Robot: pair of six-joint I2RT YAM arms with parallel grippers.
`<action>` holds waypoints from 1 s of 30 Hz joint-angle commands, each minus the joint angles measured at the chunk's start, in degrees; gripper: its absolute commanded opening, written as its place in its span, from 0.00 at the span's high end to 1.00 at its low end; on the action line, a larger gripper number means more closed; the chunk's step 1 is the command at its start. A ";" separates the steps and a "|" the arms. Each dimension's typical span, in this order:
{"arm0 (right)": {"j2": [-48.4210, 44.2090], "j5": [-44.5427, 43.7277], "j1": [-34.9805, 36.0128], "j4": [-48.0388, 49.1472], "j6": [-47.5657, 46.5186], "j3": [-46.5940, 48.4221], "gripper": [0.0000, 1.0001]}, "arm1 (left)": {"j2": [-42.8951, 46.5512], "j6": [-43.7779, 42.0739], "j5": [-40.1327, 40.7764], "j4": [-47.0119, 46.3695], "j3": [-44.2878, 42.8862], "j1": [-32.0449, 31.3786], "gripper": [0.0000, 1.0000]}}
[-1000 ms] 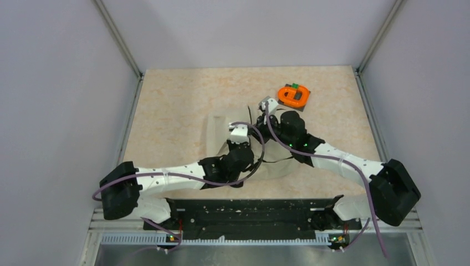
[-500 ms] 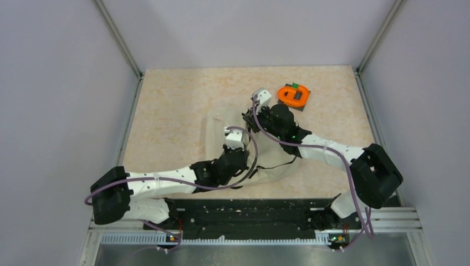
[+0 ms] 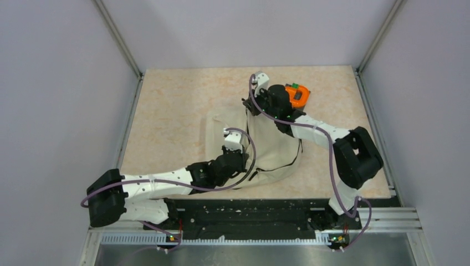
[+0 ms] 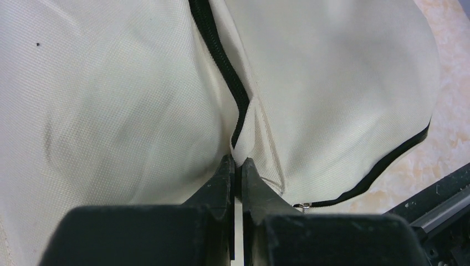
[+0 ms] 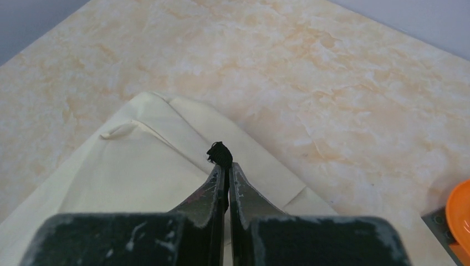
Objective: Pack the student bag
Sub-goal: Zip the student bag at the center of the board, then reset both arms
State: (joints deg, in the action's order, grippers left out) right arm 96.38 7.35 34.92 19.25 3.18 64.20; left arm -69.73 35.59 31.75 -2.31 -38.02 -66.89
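Left claw (image 4: 237,163) is clenching the large cream fabric backpack (image 3: 274,152) beside its black zipper line (image 4: 219,55), which is running ahead toward the right claw (image 5: 226,166), itself pinching a small black tab (image 5: 220,151).

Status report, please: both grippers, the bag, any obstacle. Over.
Left gripper shut on student bag fabric beside zipper. Right gripper shut on black tab at bag's far end. Orange object close by right gripper, clear of bag. Over.

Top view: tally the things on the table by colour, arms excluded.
Cream: 1, the student bag
Orange: 1, the orange item with a green bit on top
Dark grey: 1, the plate under it
Total: 3
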 commanded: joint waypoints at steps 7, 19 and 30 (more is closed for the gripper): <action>13.18 4.56 -5.62 -2.77 -1.50 15.00 1.00 | 1.22 -1.65 -7.30 8.38 2.99 -1.58 1.00; 11.82 8.30 -6.17 -9.08 -0.28 18.86 0.85 | 2.82 -1.67 -3.43 9.56 0.65 -1.49 0.60; -1.18 12.07 -11.57 -20.37 3.97 14.92 0.16 | 8.05 -10.38 -15.07 7.30 -7.75 8.77 0.09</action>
State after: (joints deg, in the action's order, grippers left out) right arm 102.17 17.65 27.35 2.61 4.32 79.53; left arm -64.97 29.08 25.26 6.96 -40.88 -64.95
